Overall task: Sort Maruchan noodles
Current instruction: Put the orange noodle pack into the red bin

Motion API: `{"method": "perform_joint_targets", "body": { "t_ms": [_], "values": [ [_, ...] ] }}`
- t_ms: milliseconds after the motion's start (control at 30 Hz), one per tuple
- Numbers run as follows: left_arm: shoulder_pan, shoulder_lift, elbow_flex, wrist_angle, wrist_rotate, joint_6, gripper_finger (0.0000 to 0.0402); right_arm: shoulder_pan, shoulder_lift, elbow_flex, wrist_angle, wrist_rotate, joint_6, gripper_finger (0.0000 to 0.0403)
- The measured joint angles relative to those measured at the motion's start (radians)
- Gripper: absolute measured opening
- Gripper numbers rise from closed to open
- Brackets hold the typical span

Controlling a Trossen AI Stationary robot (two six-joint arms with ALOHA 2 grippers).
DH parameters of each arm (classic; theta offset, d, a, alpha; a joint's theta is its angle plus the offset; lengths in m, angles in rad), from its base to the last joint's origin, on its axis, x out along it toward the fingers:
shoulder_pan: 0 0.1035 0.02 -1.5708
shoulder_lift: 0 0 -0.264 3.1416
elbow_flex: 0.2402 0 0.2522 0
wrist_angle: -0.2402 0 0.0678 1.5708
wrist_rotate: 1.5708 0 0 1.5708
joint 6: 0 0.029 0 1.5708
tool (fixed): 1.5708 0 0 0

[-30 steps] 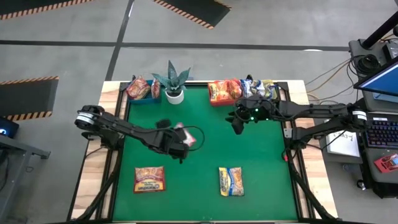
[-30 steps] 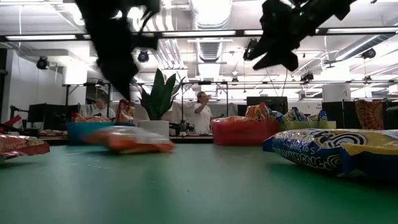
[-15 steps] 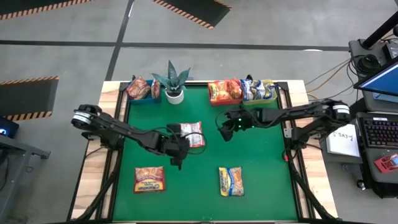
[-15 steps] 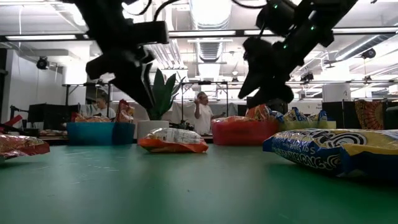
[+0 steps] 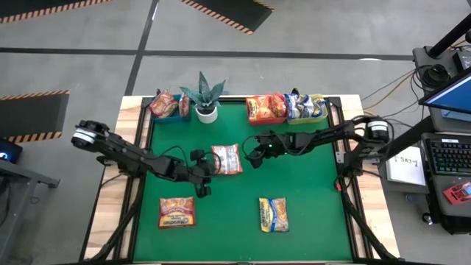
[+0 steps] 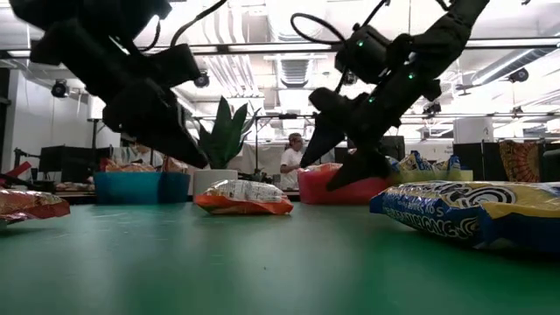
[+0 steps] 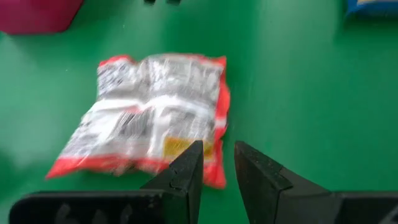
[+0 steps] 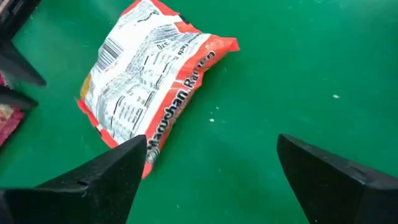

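Observation:
An orange Maruchan packet (image 5: 227, 159) lies flat on the green table's middle, its white printed back up; it also shows in the left wrist view (image 7: 149, 112) and the right wrist view (image 8: 149, 81). My left gripper (image 5: 209, 174) hovers just near-left of it, empty, its fingers a narrow gap apart (image 7: 219, 149). My right gripper (image 5: 252, 157) hovers just right of the packet, wide open and empty (image 8: 211, 146). A red packet (image 5: 176, 212) and a blue-and-yellow packet (image 5: 273, 214) lie flat near the front edge.
Along the far edge stand a blue bin (image 5: 166, 116), a potted plant (image 5: 206, 99), a red bin (image 5: 265, 118) and a yellow-green bin (image 5: 309, 118), all three bins holding packets. Bare green table lies between the middle packet and the front ones. People stand in the room behind.
The orange packet, a blur at my left gripper a second ago, has come to rest flat on the table's middle. My left gripper has moved a little toward the near side. My right gripper has gone from the red bin down and left toward the packet.

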Motion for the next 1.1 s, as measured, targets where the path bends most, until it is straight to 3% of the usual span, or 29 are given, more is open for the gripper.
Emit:
{"method": "perform_joint_targets", "body": {
  "t_ms": [167, 400, 667, 1100],
  "values": [
    [0.008, 0.048, -0.052, 0.179, 0.002, 0.001, 0.0075, -0.006, 0.069, 0.054, 0.000, -0.027, -0.002, 0.0353],
    [0.028, 0.121, -0.056, 0.263, -0.002, 0.003, 0.0075, -0.015, 0.149, 0.119, 0.022, -0.064, -0.014, 0.0352],
    [0.038, 0.199, -0.056, 0.263, -0.011, -0.029, 0.0075, -0.025, 0.196, 0.165, 0.048, -0.113, -0.009, 0.0352],
    [0.040, 0.227, -0.079, 0.266, -0.016, -0.072, 0.0075, -0.037, 0.299, 0.182, 0.252, -0.154, 0.045, 0.0352]
  ]
}}
